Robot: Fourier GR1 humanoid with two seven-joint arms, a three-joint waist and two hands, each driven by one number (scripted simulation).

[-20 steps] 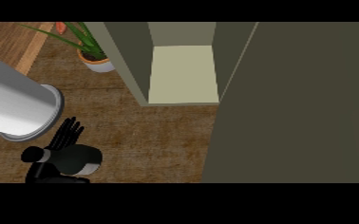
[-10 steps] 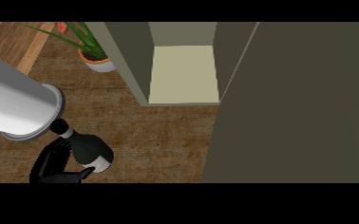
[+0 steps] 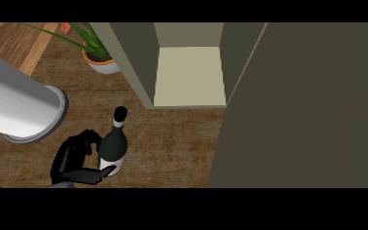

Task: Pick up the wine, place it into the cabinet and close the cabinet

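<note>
From the head view, we saw the left hand (image 3: 74, 161) at the lower left of the counter (image 3: 165, 141), its fingers and thumb curled round the lower body of the wine (image 3: 113, 143). The dark bottle stood upright, or nearly so, its neck rising just beyond the hand toward the cabinet (image 3: 191, 73). The cabinet stood open ahead and to the right of the hand, its pale shelf bare, its door (image 3: 302, 107) swung out further to the right. A potted plant (image 3: 97, 53) sat ahead of the hand, beside the cabinet's wall. We could not make out the wine's label clearly.
</note>
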